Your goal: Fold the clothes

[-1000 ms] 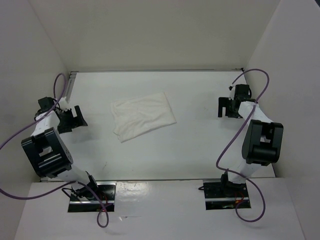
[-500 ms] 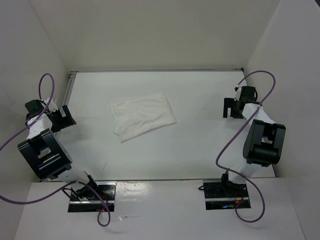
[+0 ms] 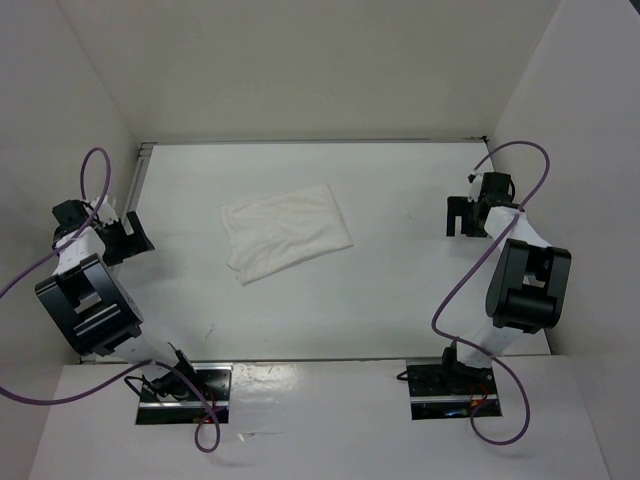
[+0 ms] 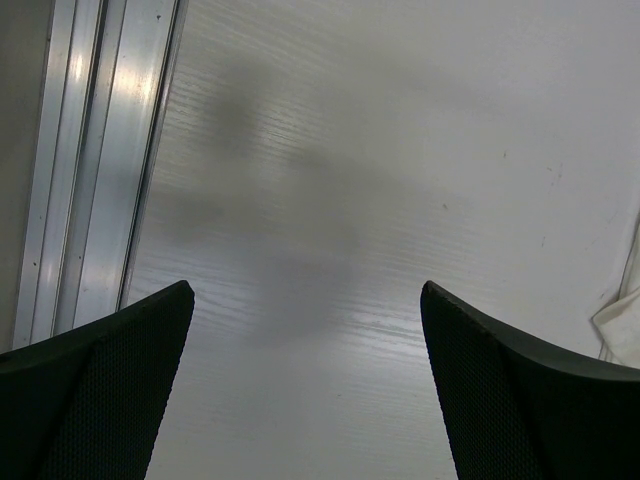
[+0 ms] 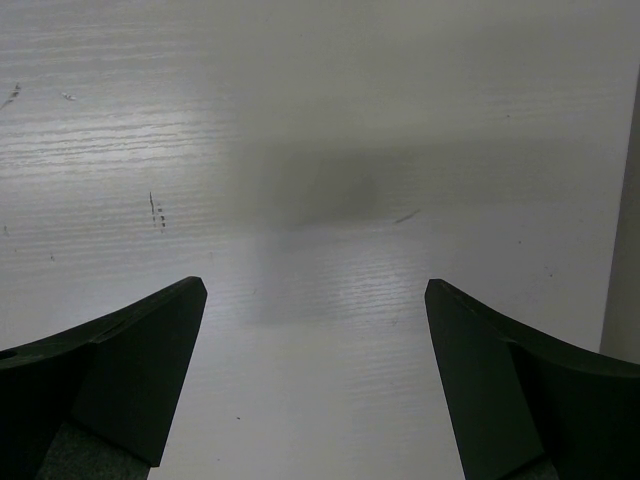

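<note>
The clothes are seen lying folded, left of centre on the worktop. The left hand and the right hand are spread open, empty, well apart from them. If the bundle is brushed, its loose layers could be dragged undone.

Open tabletop surrounds the clothes on every side. The left gripper sits close by the left wall, the right gripper near the right wall.
</note>
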